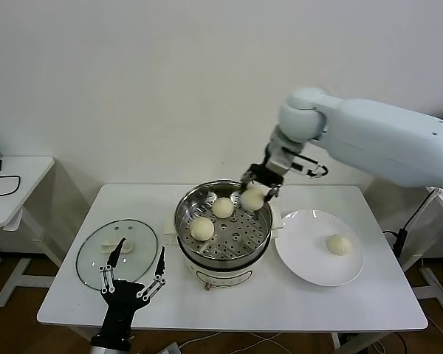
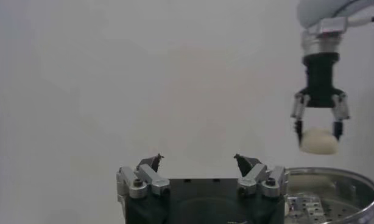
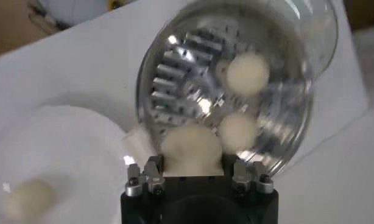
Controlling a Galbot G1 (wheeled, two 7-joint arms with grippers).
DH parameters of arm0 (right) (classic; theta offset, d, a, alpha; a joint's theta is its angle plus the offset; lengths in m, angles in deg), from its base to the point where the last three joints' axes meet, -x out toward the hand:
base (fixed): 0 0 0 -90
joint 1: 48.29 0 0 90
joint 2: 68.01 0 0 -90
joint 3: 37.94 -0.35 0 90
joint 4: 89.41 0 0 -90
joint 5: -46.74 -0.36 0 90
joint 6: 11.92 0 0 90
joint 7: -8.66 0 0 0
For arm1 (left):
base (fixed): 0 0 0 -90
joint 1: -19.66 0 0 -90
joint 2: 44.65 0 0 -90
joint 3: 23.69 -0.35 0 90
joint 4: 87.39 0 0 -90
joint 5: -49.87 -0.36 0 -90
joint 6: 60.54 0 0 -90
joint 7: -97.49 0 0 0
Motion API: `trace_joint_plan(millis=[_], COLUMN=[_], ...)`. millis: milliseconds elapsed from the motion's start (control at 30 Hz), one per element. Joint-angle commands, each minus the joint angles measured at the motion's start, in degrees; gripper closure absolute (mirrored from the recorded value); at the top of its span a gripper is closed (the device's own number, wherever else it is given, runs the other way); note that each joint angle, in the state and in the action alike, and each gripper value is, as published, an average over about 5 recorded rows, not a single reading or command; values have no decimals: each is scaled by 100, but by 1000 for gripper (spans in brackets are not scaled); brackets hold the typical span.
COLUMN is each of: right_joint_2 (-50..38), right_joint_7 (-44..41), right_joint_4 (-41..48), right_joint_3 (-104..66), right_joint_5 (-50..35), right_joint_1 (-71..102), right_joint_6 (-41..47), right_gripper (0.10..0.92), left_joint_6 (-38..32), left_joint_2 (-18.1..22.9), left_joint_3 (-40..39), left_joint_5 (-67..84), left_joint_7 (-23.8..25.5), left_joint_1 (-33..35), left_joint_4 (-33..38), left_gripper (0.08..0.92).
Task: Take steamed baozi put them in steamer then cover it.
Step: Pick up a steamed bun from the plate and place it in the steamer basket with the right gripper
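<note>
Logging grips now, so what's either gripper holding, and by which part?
The right gripper holds a steamed baozi by its sides, above the steamer rim. The left gripper holds nothing.

No readable text, labels, brands or numbers on anything in view.

Our right gripper (image 1: 255, 193) holds a bun (image 1: 252, 200) over the back right rim of the steamer (image 1: 223, 254), so that side is blocked from above. Two more buns (image 1: 222, 207) (image 1: 201, 228) sit on the tray at the back and left; the front and right holes are bare, with room to come down. On the plate (image 1: 306, 262), one bun (image 1: 339, 245) sits alone with bare plate all round it. The glass lid (image 1: 96, 247) lies left of the steamer, and our left gripper (image 1: 135, 260), fingers spread, hangs at its near edge. The table (image 1: 295, 306) in front is bare.
</note>
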Motion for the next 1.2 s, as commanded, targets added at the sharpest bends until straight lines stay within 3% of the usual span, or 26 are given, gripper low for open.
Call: trace_joint_plan(millis=[33,467,1200], right_joint_2=[580,590,852], right_joint_7=[125,110,103], right_joint_4=[-568,-361,-184], right_joint_3=[87,-64,-122], right_joint_5=[1032,1815,2249], right_joint_1=[319,1022,1443], right_joint_6=[-968,-1472,-1595], right_gripper=[380,381,363], left_joint_6=[-6,-18,-86], left_joint_2=[0,32,51], left_joint_3=[2,22,76], left_joint_5=[2,3,19], left_joint_7=[-2,-10,-31], left_joint_1=[2,9,32], left_joint_4=[-7,-12,-31], left_gripper=[177,177,177])
